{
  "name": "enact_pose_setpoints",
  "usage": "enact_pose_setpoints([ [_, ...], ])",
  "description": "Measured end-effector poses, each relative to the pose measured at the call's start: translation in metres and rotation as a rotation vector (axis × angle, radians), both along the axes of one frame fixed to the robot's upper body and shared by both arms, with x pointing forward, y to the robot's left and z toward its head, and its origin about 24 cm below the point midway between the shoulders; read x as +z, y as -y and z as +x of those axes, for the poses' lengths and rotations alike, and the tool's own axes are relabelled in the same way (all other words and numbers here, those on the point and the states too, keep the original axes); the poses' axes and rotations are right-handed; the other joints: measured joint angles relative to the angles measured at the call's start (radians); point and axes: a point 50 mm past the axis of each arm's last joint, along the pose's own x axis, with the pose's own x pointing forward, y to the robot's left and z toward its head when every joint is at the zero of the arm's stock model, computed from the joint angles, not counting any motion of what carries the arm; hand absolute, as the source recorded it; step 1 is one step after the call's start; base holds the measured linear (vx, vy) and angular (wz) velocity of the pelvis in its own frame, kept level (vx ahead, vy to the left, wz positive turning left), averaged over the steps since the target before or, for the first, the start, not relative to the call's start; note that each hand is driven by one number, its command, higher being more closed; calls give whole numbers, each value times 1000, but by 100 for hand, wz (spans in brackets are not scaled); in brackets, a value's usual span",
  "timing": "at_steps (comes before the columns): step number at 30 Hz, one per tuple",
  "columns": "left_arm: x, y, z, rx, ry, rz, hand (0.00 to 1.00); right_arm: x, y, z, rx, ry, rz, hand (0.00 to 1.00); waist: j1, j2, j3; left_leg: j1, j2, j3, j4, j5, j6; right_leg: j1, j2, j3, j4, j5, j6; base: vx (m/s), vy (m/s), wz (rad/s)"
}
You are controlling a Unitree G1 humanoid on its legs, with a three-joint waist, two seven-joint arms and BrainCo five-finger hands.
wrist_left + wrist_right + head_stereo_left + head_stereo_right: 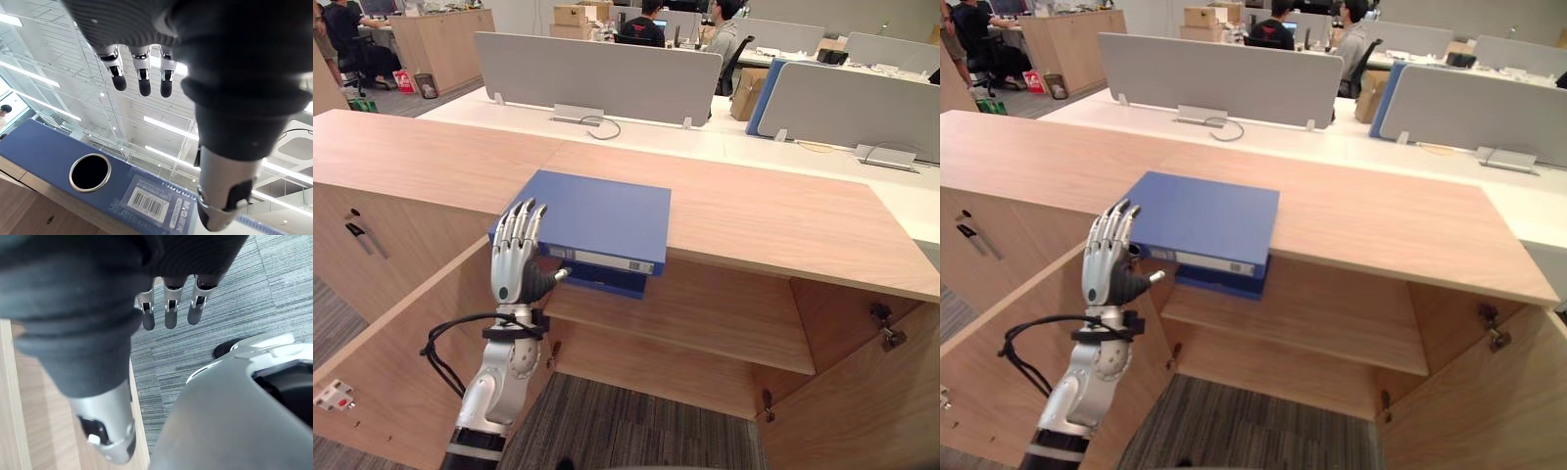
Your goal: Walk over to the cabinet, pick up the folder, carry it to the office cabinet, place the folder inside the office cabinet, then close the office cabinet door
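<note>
Left eye view: left hand with fingers straight and apart, thumb perhaps touching the folder.

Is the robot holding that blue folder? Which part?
Nothing is held. The left hand is open, fingers straight, beside the near corner of the blue folder, which lies on the cabinet top. The right hand hangs open above the carpet.

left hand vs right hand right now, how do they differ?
Pose: the left hand is raised with its fingers pointing up, while the right hand hangs low with its fingers pointing down.
Surroundings: the left hand is at the front left corner of the blue folder, which overhangs the cabinet top. The right hand is over the grey carpet.
Shared: both are open and hold nothing.
</note>
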Motion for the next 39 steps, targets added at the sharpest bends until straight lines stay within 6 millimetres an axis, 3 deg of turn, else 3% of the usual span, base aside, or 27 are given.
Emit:
enact_pose_setpoints([
  [10, 6, -2, 21, -12, 6, 161, 0, 0, 0, 4, 3, 15, -3, 0, -13, -5, 9, 10, -1, 11, 0, -9, 0, 12, -2, 4, -17, 0, 0, 3, -1, -1],
  [24, -17, -10, 45, -7, -138, 332, 0, 1, 1, 9, -10, 26, -7, 0, -34, -4, 12, 14, 0, 27, 0, -18, -2, 12, -3, 16, -20, 0, 0, 1, 0, -2],
  [25, -17, -11, 47, -4, -147, 347, 100, 1, 1, 9, -2, 26, -9, 0, -35, -4, 14, 17, 1, 32, 0, -20, -2, 12, -3, 21, -20, 0, 0, -4, 4, -10],
  [29, -17, -17, 52, 8, -161, 389, 100, 1, 1, 11, 7, 31, -12, 0, -38, -1, 27, 28, 3, 49, 0, -26, -3, 12, -4, 39, -20, 0, 0, -14, 6, -14],
  [33, -2, -14, 68, 9, -121, 418, 100, 1, 1, 14, 8, 37, -12, 0, -43, 0, 34, 29, 0, 49, 0, -27, -3, 13, -6, 39, -19, 0, 0, 0, 0, 0],
  [39, 8, -10, 73, 7, -66, 442, 100, 2, 1, 18, 11, 47, -12, 0, -53, 0, 39, 29, -3, 53, 0, -28, -3, 14, -9, 39, -20, 0, 0, 0, 0, 0],
])
